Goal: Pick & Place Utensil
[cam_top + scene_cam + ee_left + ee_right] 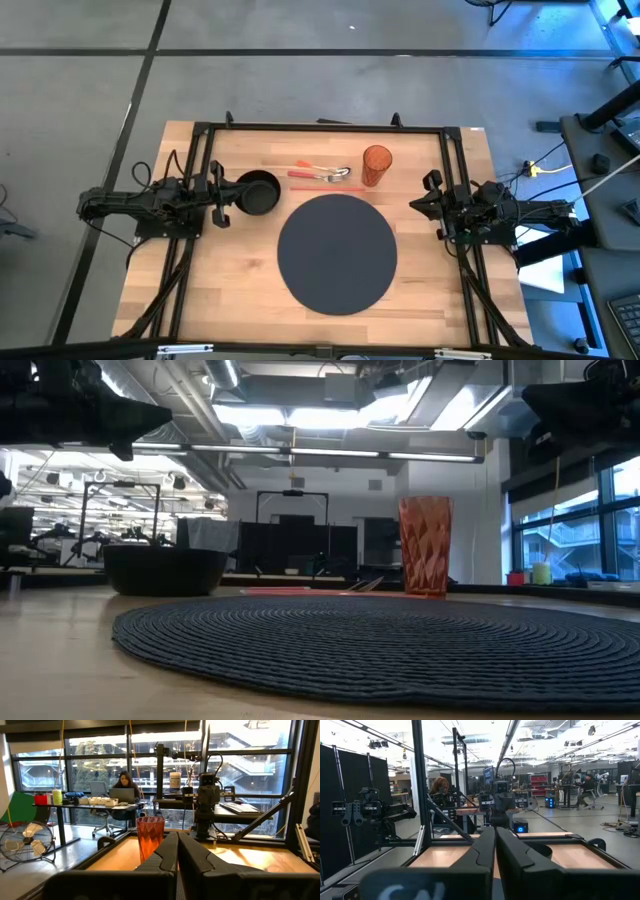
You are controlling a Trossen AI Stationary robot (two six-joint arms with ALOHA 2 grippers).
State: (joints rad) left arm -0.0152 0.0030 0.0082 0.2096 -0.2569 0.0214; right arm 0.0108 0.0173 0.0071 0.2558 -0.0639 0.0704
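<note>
Utensils (322, 174) lay on desk (230, 285) between black bowl (258, 192) and orange cup (376, 165), behind round mat (337, 253). Left end effector (222, 196) and right end effector (420, 205) were closed, empty, at opposite sides.

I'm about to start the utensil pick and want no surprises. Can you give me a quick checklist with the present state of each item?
1. Left gripper empty, fingers shut, parked at the table's left edge: ok.
2. Right gripper empty, fingers shut, parked at the right edge: ok.
3. Utensils lying flat, reachable between the black bowl and orange cup: ok.
4. Round dark placemat bare, nothing on it: ok.
5. Cup upright but close to the utensils' right end, could be knocked: not ok.
6. Which utensils make up the pile: a spoon, a fork and a thin red piece; what the red piece is: cannot tell.
</note>
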